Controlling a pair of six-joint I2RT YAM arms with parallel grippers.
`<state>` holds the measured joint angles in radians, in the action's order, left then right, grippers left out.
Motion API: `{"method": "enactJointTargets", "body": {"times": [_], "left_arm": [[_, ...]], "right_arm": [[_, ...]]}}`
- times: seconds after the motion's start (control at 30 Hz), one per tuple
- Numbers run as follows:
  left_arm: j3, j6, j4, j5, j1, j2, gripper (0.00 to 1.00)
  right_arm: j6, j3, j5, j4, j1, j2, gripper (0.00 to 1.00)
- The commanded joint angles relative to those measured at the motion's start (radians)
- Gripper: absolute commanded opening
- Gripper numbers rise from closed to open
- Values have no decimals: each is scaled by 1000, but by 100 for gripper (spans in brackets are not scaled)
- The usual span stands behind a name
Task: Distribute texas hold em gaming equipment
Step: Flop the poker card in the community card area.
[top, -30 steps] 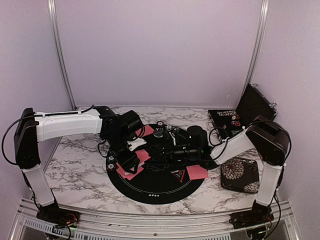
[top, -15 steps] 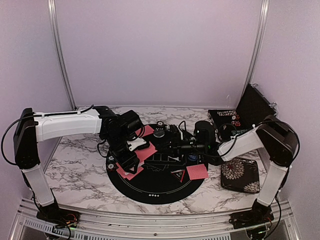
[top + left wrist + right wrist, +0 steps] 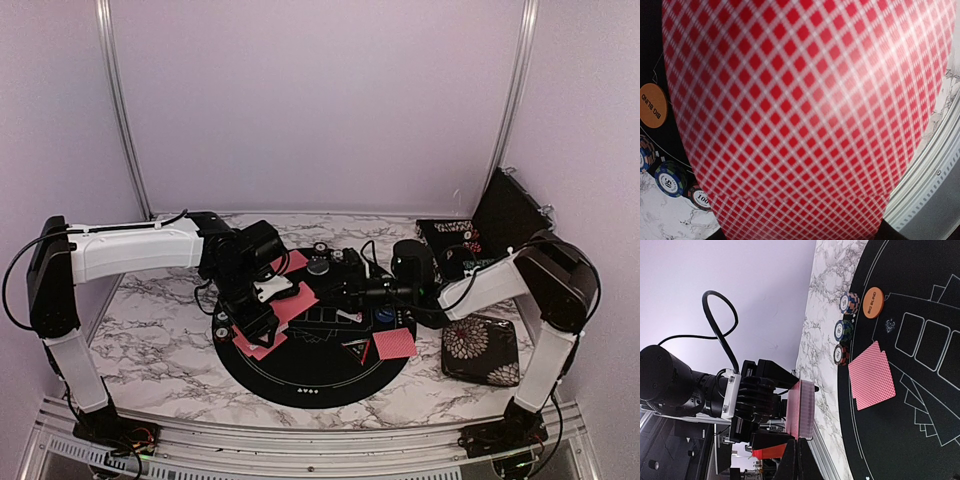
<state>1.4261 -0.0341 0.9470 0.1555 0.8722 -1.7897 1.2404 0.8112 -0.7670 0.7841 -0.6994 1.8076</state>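
Containers first: there's an open black case (image 3: 447, 240) at the back right of the desk (image 3: 150, 310), with its lid standing up behind it. Something with red and white spots sits inside, but it's too small for me to tell what. A black floral pouch (image 3: 480, 350) lies flat on the desk just right of the round black mat (image 3: 310, 385), near the right arm's base. Can't tell whether it's open or what's in it.

The left tool (image 3: 775, 407) is clamped on the deck of cards (image 3: 800, 120). The deck is held on edge over the left side of the mat, and its red diamond back pretty much fills the left wrist view. The right tool (image 3: 796, 460) has its fingers pressed together on a card from the deck. It's out over the middle of the mat, pointing toward the left arm.

On the mat:
- The orange button (image 3: 651, 105) reads BIG BLIND and sits at the left rim.
- Three chip stacks (image 3: 844, 329) stand in a row right beside it, on the mat just inside its edge.
- A face-down pair of cards (image 3: 871, 376) lies on the mat near those stacks.
- A second pair of cards (image 3: 395, 345) lies at the front right.
- The black triangle marker (image 3: 356, 350) is just left of that pair.
- The blue button (image 3: 385, 315) is just behind that pair.
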Motion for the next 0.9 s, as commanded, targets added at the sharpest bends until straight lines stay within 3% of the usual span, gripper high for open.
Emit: {"method": "enactJointTargets", "body": {"times": [0.0,0.5,0.87], "left_arm": [[-6,-5,15,-7,-4,41,54],[-9,-4,16,-10,-4,45,54],[-19,1,16,-15,-4,55,54]], "right_arm": [[-39,-10,-25,-14,33,-33,0],[-148,-14,-104,-75,143,-80,0],[-663,183,29,-602,216,-118,0]]}}
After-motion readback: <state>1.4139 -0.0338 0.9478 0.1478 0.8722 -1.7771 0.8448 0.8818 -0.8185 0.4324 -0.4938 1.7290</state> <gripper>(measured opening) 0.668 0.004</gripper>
